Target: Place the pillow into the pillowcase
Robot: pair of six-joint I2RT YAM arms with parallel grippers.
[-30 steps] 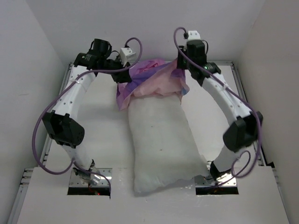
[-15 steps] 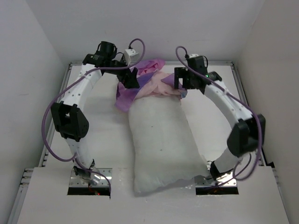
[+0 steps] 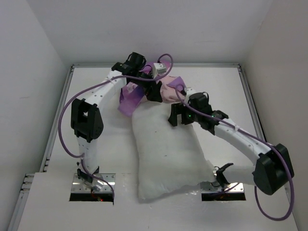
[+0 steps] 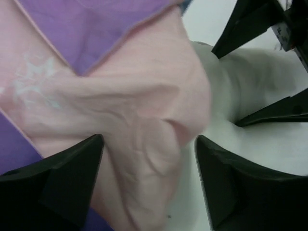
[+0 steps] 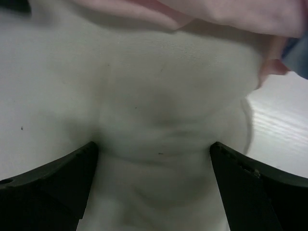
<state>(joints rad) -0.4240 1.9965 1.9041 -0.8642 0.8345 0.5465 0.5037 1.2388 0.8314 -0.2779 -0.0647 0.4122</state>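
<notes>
Left gripper (image 4: 149, 144): fingers apart, straddling a bunched pink fold of the pillowcase (image 4: 120, 101), not closed on it.
Right gripper (image 5: 154, 149): fingers apart, tips pressed into the pillow (image 5: 159, 96) just below the case's edge.
Pillow position: lengthwise on the table (image 3: 216, 86), its far end beneath both grippers and barely covered by the case.
Handling: pillow light, plump and springy; case thin and limp, best taken at its open hem.
Hidden: the case's opening cannot be made out.

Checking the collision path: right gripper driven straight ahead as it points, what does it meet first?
The pillow: its white fabric bulges dead ahead between the open fingers of the right gripper. The pillowcase lies farther on. Depth unclear; may be touching.
</notes>
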